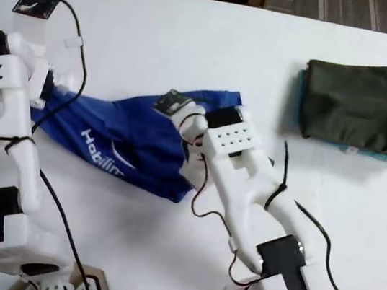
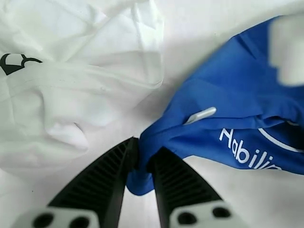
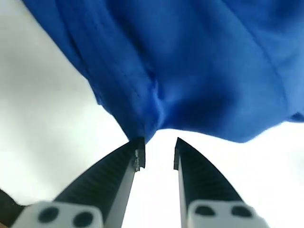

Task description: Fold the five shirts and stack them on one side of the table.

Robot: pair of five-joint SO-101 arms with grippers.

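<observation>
A blue shirt (image 1: 128,146) with white lettering lies crumpled and stretched across the table's middle. My left gripper (image 2: 145,153) is shut on one end of the blue shirt (image 2: 228,104); in the high view the left gripper (image 1: 44,97) is at the shirt's left end. My right gripper (image 3: 157,153) is open, a fold of the blue shirt (image 3: 190,71) hanging just over its fingertips and touching one of them. From above, the right gripper (image 1: 186,142) is at the shirt's right part. A white shirt (image 2: 71,76) lies rumpled beside the left gripper.
A stack of folded shirts (image 1: 356,104), dark green on top with teal beneath, sits at the table's far right. Cables (image 1: 82,63) trail from both arms over the table. The other arm's white body (image 2: 287,47) shows blurred above the blue cloth.
</observation>
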